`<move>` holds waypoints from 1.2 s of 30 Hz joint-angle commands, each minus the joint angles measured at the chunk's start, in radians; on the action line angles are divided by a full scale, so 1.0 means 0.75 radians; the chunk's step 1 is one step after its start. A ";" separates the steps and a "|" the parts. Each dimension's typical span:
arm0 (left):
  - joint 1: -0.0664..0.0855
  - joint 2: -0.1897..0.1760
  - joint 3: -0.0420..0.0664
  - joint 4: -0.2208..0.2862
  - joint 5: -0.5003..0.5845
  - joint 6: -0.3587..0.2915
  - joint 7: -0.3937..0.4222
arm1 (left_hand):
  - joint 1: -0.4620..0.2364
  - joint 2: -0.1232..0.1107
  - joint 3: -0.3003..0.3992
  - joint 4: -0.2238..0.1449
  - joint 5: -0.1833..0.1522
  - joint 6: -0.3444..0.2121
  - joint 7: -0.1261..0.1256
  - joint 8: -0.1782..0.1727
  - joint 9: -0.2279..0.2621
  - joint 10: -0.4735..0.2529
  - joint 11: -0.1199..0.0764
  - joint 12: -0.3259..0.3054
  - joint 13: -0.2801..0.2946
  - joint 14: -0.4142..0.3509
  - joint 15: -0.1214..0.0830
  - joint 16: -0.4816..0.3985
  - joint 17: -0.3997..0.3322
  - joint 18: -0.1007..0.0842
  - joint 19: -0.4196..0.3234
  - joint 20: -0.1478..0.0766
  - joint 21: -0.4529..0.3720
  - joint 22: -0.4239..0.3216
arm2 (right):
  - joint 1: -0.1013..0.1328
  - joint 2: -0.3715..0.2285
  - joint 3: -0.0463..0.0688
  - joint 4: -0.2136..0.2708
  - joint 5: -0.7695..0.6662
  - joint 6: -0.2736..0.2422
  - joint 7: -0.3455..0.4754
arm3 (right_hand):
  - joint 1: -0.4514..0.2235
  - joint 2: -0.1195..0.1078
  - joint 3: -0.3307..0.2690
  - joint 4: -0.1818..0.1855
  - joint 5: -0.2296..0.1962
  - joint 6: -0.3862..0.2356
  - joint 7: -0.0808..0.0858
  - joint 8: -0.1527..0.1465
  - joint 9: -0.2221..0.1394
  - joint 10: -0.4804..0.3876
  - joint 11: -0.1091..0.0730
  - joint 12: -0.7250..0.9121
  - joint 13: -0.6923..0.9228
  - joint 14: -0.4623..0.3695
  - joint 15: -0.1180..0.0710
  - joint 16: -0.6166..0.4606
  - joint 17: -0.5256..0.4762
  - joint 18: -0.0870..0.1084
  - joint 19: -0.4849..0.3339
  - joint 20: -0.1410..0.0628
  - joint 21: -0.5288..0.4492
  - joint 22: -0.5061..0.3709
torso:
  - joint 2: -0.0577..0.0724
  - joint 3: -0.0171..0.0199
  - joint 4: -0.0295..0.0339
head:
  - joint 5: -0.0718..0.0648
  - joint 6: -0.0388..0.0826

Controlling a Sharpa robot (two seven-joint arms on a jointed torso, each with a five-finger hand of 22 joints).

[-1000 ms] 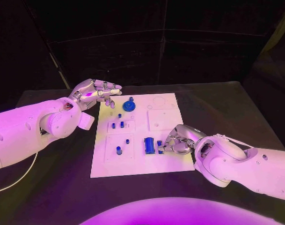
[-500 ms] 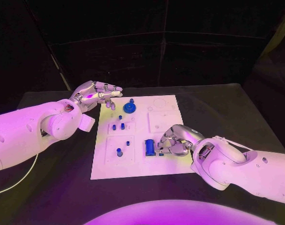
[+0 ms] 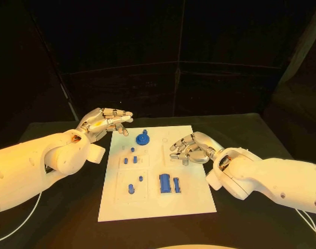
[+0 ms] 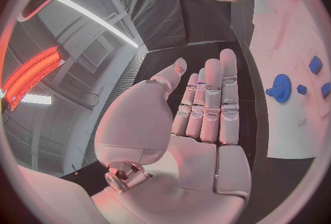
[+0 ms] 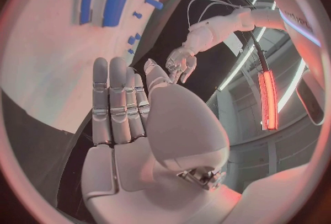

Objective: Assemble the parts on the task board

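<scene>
Head view, board: the task board [image 3: 158, 202] lies in the middle of the black table [image 3: 53, 228], its long axis running away from the robot.
Head view, parts: a blue gear [image 3: 142, 139] stands near the far end; 2 long blue blocks [image 3: 164, 183] lie side by side nearer the robot, long axes along the board's length; small blue pegs [image 3: 131, 190] sit left of them.
Head view, left hand: the left hand [image 3: 104, 122] hangs off the board's far left corner, fingers loosely apart, holding nothing.
Head view, right hand: the right hand [image 3: 191, 149] hovers above the board's right half, fingers curled, nothing visibly grasped.
Left wrist view: its palm [image 4: 186, 141] is flat, fingers straight and empty; the gear [image 4: 280, 88] lies beside them on the board.
Right wrist view: fingers [image 5: 110, 102] are extended and bare above the white plate; the blocks [image 5: 115, 4] lie ahead, parallel.
Step advice: the right hand has let go of the block and is drawing back; approach a block across its short side, pinch squarely, lift it level.
</scene>
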 commanded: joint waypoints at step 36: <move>-0.102 0.096 0.040 0.016 0.170 -0.577 0.175 | -1.030 0.078 -0.277 0.109 -0.067 -0.876 -0.228 -0.160 -0.095 -0.950 -0.050 -0.299 -0.100 -1.049 -0.044 -1.049 -0.659 -0.117 -1.176 -0.032 -0.672 -0.642 | 0.059 0.260 0.041 -0.386 0.929 -0.110 0.558 | -1.200 -0.008 0.045 -0.182 -0.216 -0.773 -0.122 -0.189 -0.382 -0.778 -0.114 -0.720 -0.907 -1.107 -0.015 -0.903 -0.804 -0.110 -0.806 -0.019 -0.917 -0.650 | -0.088 0.0284 -0.0258 | 0.120 0.124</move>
